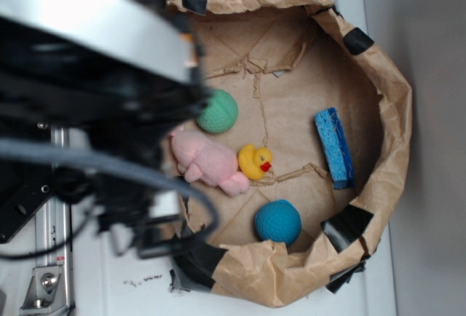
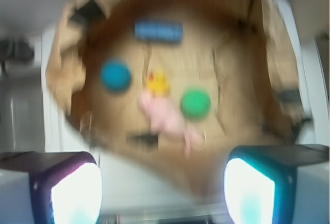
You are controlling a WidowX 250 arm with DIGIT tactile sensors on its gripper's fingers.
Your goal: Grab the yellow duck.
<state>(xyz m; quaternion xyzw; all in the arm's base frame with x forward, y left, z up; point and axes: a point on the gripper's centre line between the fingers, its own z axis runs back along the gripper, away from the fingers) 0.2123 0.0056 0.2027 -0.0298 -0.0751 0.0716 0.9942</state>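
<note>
Yellow duck (image 1: 254, 162) sat mid-floor of the paper basket (image 1: 397, 105), touching the pink bunny (image 1: 207, 162); the gripper (image 2: 162, 188) hung above, fingers spread, holding nothing.

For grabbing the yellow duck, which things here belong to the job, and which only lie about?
Belong to the job:
- yellow duck
- gripper, fingers wide apart, holding nothing

Only lying about:
- pink plush bunny, touching the duck
- green ball
- blue ball
- blue sponge
- paper bag that holds them all
</note>
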